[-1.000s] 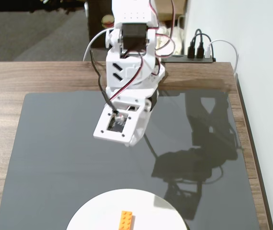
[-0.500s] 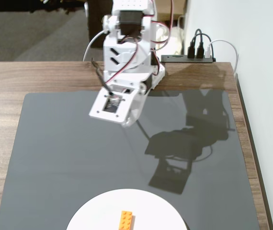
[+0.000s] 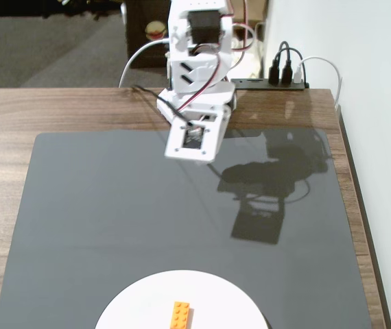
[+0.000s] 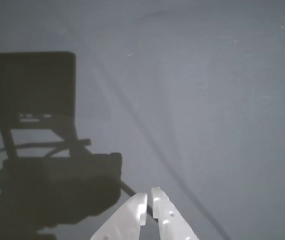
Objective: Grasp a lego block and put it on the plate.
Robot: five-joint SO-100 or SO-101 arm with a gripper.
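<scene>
In the fixed view the orange lego block [image 3: 180, 315] lies on the white plate [image 3: 137, 307] at the bottom edge of the picture, with nothing touching it. My gripper [image 3: 202, 160] hangs far back near the arm's base, well away from the plate, and its fingers are mostly hidden under the white wrist housing. The wrist view shows the gripper [image 4: 149, 193] from the bottom edge, its two white fingertips almost touching and nothing between them. Below it is only dark mat and the arm's shadow. Neither block nor plate shows in the wrist view.
A glossy dark grey mat [image 3: 99, 226] covers most of the wooden table [image 3: 3, 110]. A black power strip with plugs [image 3: 281, 77] sits at the back right beside a white wall [image 3: 360, 55]. Cables [image 3: 137, 65] trail behind the arm's base.
The arm has folded back toward its base, away from the plate, and swung slightly right. The lego block has stayed on the plate.
</scene>
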